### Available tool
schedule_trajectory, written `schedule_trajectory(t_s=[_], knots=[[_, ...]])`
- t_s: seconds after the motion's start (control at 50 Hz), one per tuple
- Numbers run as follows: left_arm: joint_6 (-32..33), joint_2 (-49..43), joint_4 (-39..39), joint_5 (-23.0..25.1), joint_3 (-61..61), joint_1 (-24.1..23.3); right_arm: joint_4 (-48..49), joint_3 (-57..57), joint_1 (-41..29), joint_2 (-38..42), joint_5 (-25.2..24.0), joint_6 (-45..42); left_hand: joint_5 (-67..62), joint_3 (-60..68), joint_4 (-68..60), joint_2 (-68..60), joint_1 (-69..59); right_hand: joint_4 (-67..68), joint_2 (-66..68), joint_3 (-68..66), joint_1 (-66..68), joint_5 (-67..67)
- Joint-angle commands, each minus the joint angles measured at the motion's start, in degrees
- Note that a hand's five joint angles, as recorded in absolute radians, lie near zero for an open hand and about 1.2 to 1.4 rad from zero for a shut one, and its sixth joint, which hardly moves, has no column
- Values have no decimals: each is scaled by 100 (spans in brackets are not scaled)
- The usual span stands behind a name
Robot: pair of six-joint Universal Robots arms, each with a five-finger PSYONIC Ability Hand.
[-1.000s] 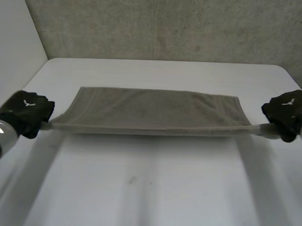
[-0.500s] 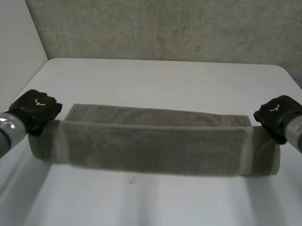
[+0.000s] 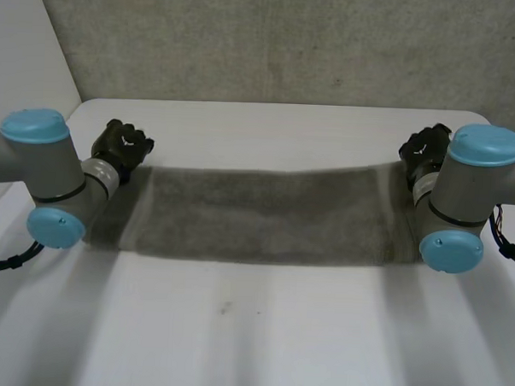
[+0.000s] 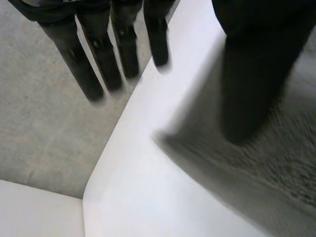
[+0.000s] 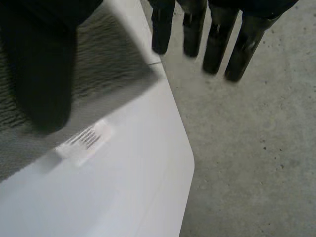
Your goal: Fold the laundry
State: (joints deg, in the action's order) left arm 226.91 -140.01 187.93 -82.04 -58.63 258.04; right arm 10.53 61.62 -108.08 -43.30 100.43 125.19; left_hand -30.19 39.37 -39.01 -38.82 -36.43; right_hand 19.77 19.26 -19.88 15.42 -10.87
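A grey-brown towel (image 3: 256, 214) lies flat as a long folded strip across the white table (image 3: 260, 330). My left hand (image 3: 123, 146) hovers over its far left corner. In the left wrist view, that hand's fingers (image 4: 98, 64) are straight, the thumb stands apart over the towel (image 4: 276, 168), and nothing is between them. My right hand (image 3: 423, 149) is over the far right corner. It is open too, with straight fingers (image 5: 217, 39) past the table's edge and the thumb above the towel (image 5: 108, 64). A white label (image 5: 84, 140) sticks out from under the towel there.
A concrete floor shows behind the table and a white wall (image 3: 23, 72) stands at the left. The table's rounded far corners (image 4: 91, 195) are close to both hands, with concrete floor (image 5: 247, 148) beyond. Bare table lies in front of the towel.
Both hands carried the towel's lifted edge away toward the far side and laid it down as a fold. They then opened and let the towel go.
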Motion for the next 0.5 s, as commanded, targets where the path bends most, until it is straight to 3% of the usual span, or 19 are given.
schedule_trajectory(t_s=[0.02,0.06,0.12,0.22,0.32,0.4,0.5], knots=[[-33,290,42,-31,-272,-87,37,121,-55,-335,266,242,3014,-2932,2897,2878,2639,-977,-926,988,-542,1087],[-33,492,24,-40,-448,-87,19,638,-2,-1010,179,872,3014,-2932,2897,2878,2639,-977,-926,988,-542,1087],[-156,1116,24,-40,-1063,-69,-25,843,7,-1295,82,1166,3014,-2932,2897,2878,2639,-977,-926,988,-542,1087],[-911,2092,59,-13,-1933,1,-602,1851,24,-2330,-637,1921,3014,-2932,2897,2878,2639,-977,-926,988,-542,1087],[-2437,3101,208,22,-2889,10,-1454,2406,296,-2621,-1069,2079,3014,-2932,2897,2878,2639,-977,-926,988,-542,1087],[-3045,3357,392,39,-3302,1,-1870,2688,508,-2631,-1219,2238,3014,-2932,2897,2878,2639,-977,-926,988,-542,1087],[-3460,3489,754,13,-3744,-8,-1659,3084,754,-2596,-1307,2361,3014,-2932,2897,2878,2639,242,294,-232,677,-133]])
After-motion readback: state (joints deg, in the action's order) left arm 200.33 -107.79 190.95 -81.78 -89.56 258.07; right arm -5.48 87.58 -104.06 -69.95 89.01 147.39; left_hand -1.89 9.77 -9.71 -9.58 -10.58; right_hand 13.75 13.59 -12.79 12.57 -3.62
